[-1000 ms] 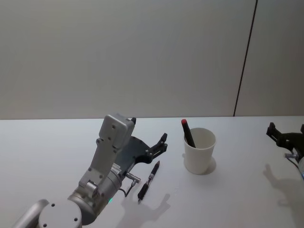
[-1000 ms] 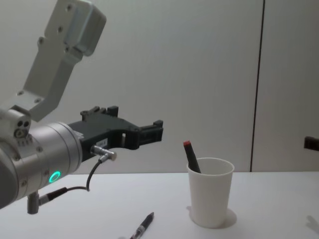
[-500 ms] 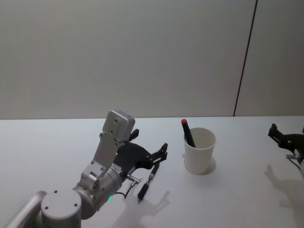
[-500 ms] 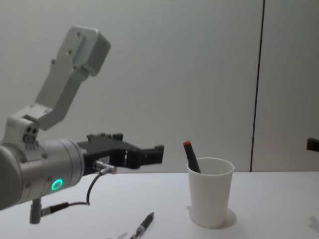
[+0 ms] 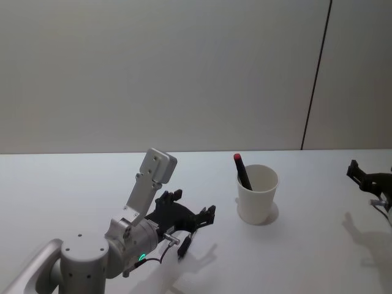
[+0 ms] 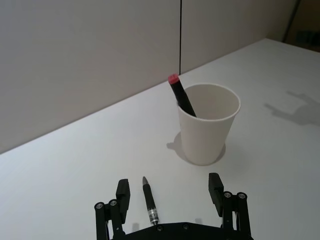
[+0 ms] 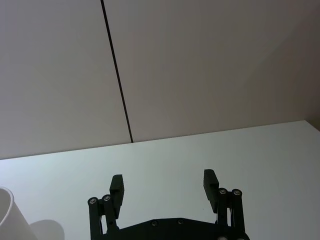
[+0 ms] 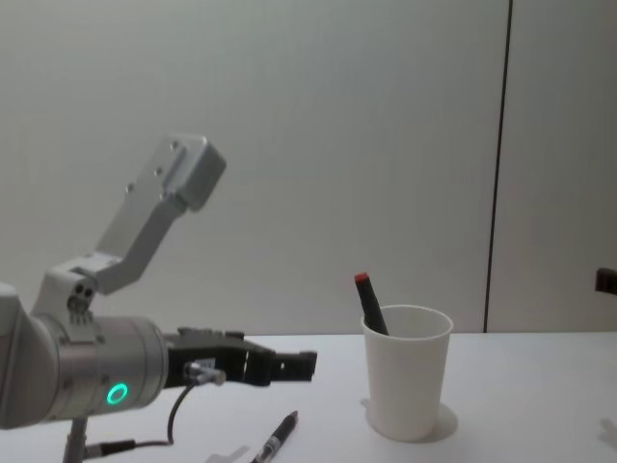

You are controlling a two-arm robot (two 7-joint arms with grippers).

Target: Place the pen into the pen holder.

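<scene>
Table (image 5: 73, 184), white and set against a pale wall, carries all the items. Left arm (image 5: 131, 229), the largest body, reaches forward low over the near middle of the table, a green ring lit on its wrist; its base is cut off at the frame corner in the head view. Left gripper (image 6: 169, 186) has its jaws spread wide and grasps nothing. In the left wrist view the pen (image 6: 150, 204) lies on the table between the two fingers, touching neither, its rear end hidden under the gripper body. Pen holder (image 5: 257, 197), a plain white paper cup, stands upright just right of the gripper and well clear of the pen. Right gripper (image 7: 163, 181), cut off at the far right edge in the head view, hangs above the table with jaws equally wide and empty. Marker (image 5: 242, 171), black with a red cap, leans inside the cup, its lower half hidden. The pen's barrel bears a pale band, too small to read.
</scene>
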